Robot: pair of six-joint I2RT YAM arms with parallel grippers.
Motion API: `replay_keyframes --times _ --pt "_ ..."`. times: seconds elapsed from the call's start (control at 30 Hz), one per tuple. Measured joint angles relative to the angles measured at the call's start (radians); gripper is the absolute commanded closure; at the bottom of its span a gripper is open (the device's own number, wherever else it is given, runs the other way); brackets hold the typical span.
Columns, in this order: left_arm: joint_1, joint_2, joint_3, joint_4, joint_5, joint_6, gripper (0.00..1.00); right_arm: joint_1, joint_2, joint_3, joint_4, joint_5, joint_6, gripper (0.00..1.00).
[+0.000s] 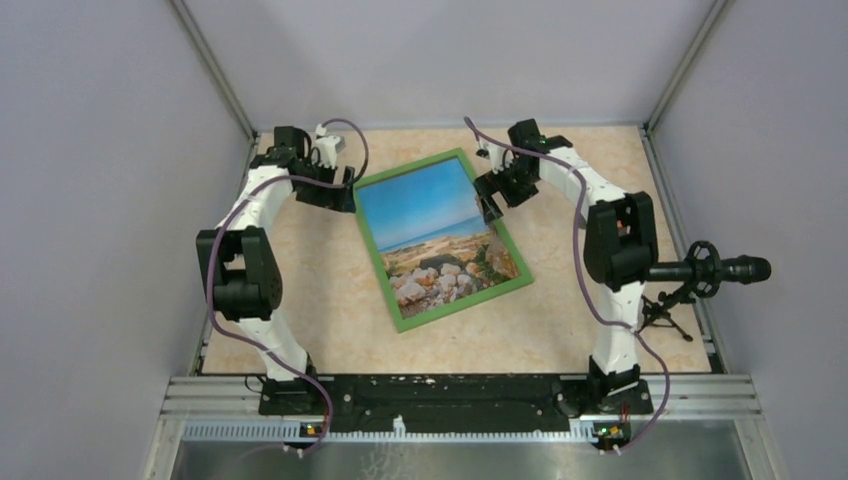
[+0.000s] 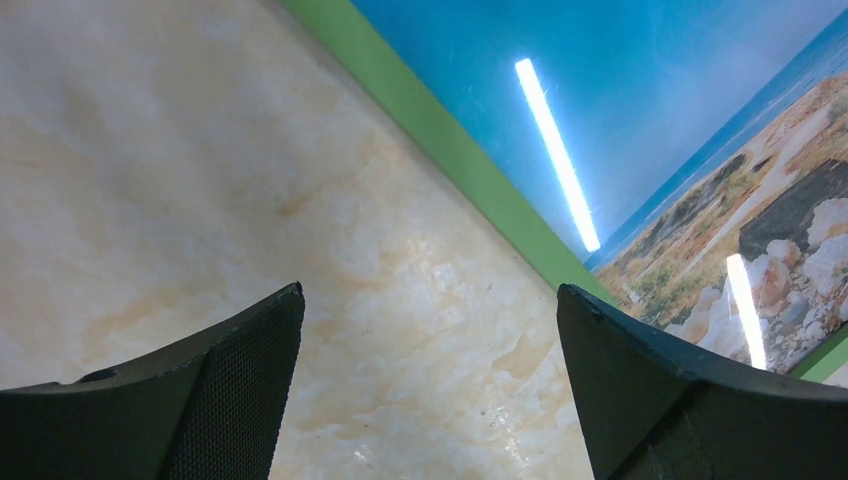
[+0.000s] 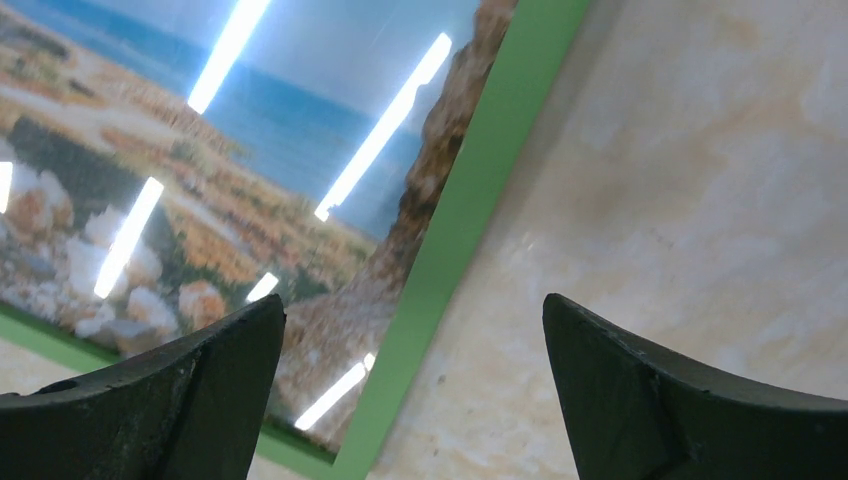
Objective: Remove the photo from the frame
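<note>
Currently, the photo is seated face-up inside the green frame, which lies flat mid-desk. No removal step is judged done. The left fingers are held open beside the frame's far-left corner; the right fingers are spread open over its right edge.

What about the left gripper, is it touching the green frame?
No. The left wrist view shows the open left gripper above the table beside the frame edge, with no fingertip resting on it.
</note>
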Motion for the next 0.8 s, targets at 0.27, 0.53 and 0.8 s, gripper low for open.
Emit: replay_keyframes --times 0.27,0.53,0.8 --pt "0.058 0.0 -0.147 0.041 0.03 -0.079 0.01 0.002 0.161 0.123 0.003 -0.018 0.045 0.01" --pt "0.058 -0.006 -0.192 0.079 0.061 -0.1 0.01 0.042 0.093 -0.03 0.077 -0.058 0.073 0.01" --pt "0.058 -0.006 -0.209 0.101 0.092 -0.108 0.01 0.089 -0.003 -0.183 0.12 -0.085 0.104 0.01"
